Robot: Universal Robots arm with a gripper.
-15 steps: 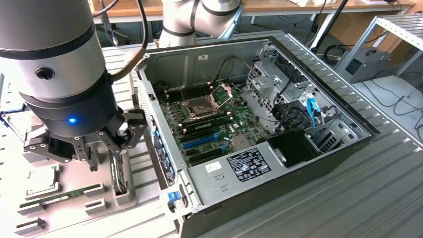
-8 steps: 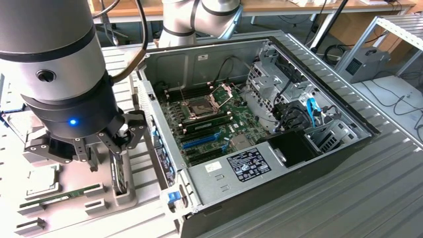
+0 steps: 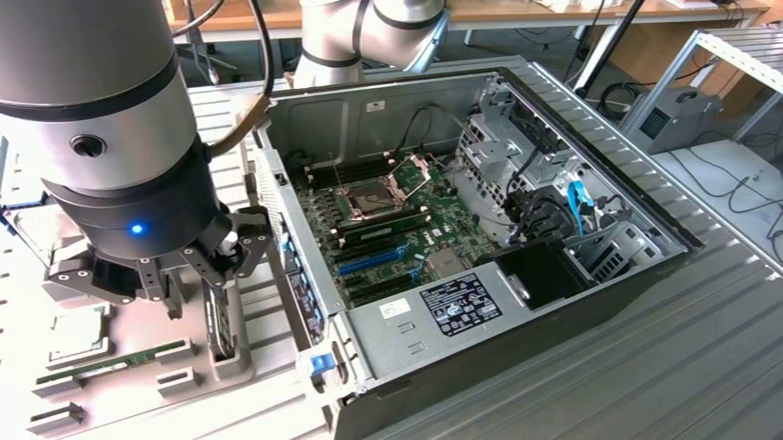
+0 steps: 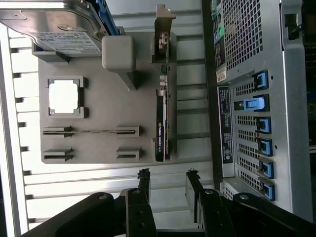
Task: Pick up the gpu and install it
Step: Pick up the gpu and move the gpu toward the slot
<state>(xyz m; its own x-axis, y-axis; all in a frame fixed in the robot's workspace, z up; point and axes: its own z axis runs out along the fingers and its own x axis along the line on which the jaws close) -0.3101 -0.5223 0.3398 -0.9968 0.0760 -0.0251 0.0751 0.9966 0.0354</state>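
The gpu is a thin black card standing on edge in a slot of the grey parts holder, its silvery end bracket at one end. In the exterior view the gpu stands just below my gripper. My gripper is open, its two black fingertips apart with nothing between them. They hover short of the card's near end, roughly in line with it and not touching it.
The holder also carries a silver hard drive, a square processor and a thin memory stick. The open computer case lies at the exterior view's right of the holder, its motherboard and blue card slots exposed.
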